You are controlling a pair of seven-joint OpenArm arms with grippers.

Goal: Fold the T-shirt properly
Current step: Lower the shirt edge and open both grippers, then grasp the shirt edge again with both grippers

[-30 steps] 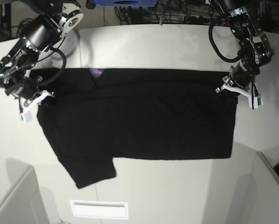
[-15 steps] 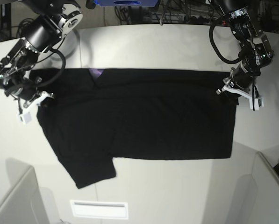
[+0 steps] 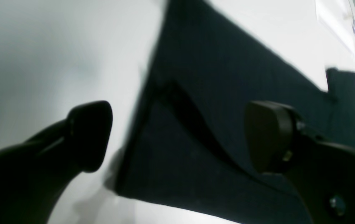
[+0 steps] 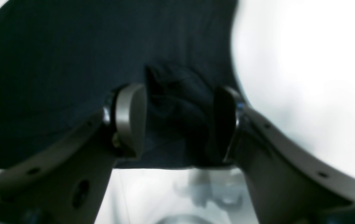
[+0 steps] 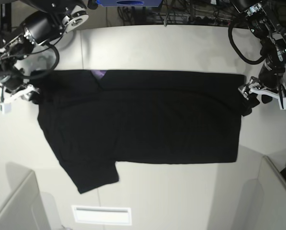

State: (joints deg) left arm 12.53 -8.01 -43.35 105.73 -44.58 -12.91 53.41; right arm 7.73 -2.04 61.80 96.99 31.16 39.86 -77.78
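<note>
Both pincers gape: left gripper (image 5: 264, 95) mid-right, right gripper (image 5: 17, 94) upper left. Limp, light black cloth T-shirt (image 5: 143, 120) probably wants corner holds.

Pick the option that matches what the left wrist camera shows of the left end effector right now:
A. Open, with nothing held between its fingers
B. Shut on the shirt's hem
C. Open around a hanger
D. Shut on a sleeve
A: in the left wrist view the left end effector has its two fingers spread wide apart, and the T-shirt lies flat on the table beyond them, ungripped.
</note>
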